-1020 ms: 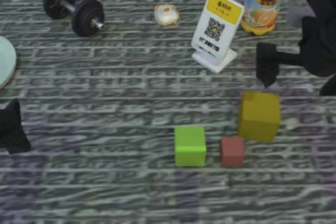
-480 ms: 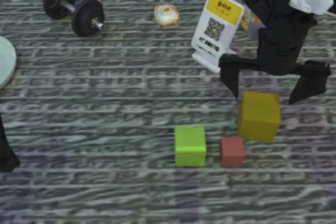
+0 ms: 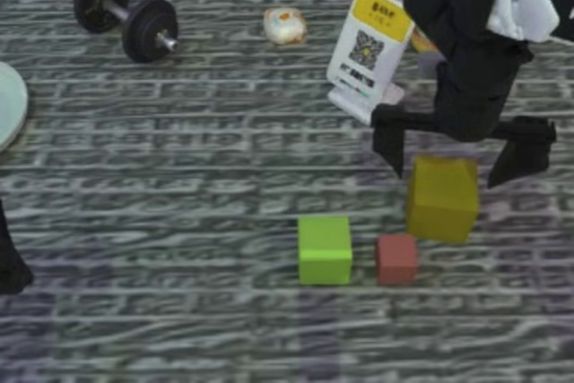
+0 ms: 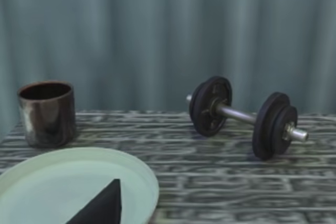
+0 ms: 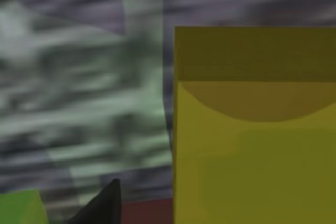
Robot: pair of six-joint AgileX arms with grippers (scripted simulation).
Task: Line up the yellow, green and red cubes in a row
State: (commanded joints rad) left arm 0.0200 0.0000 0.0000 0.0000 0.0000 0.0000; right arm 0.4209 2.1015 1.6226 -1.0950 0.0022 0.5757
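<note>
From above, the right gripper hangs with fingers spread wide just behind the yellow cube, which sits right of the table's middle with its faces slightly turned against the front edge; the red cube lies just beside its front left corner and the green cube near the red one's left, both square to that edge, while the left gripper is parked at the left edge, fingers not readable. The left wrist view shows a plate, a cup and a dumbbell; the right wrist view is filled by the yellow cube, with slivers of the red cube and green cube beside it
</note>
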